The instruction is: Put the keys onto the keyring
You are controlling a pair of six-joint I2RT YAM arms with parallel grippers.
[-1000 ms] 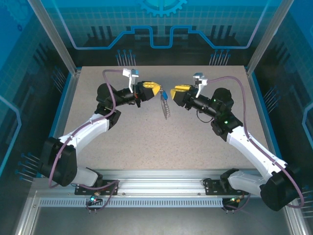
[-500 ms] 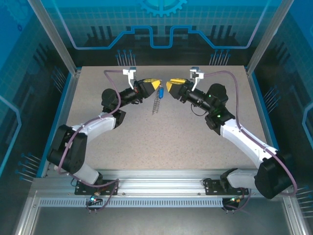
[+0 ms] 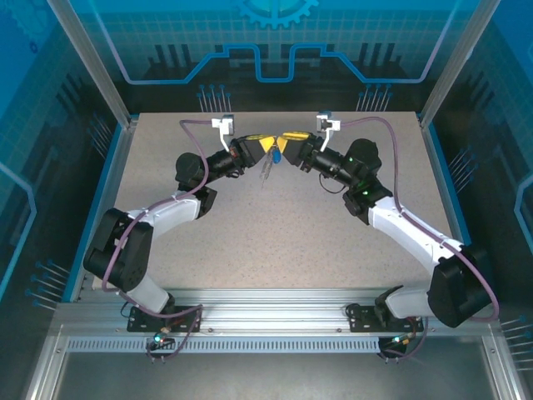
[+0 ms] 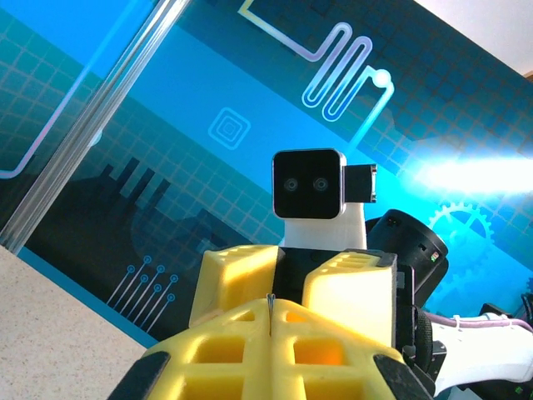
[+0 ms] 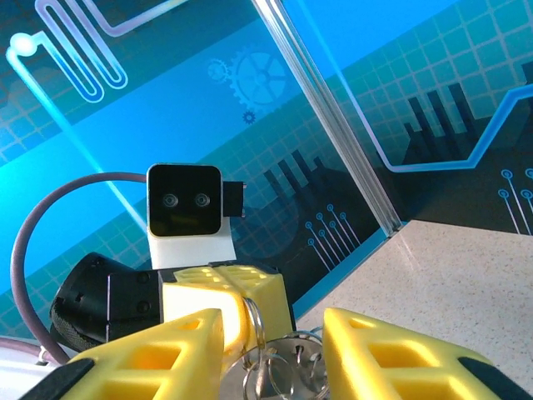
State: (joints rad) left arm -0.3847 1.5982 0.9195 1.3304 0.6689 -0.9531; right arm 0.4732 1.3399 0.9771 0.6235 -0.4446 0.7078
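Left claw pinching a metal sliver, right claw facing, jaws apart

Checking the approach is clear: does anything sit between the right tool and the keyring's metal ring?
Nothing visible does. The right tool already straddles the metal ring, which juts from the shut left tool; the blue key hangs just below.

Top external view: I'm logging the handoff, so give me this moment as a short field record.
left gripper: shut on the keyring, chain dangling
right gripper: jaws apart around the metal ring
key: blue head, hanging just below the meeting fingertips
position: both grippers tip to tip, far-centre of the table
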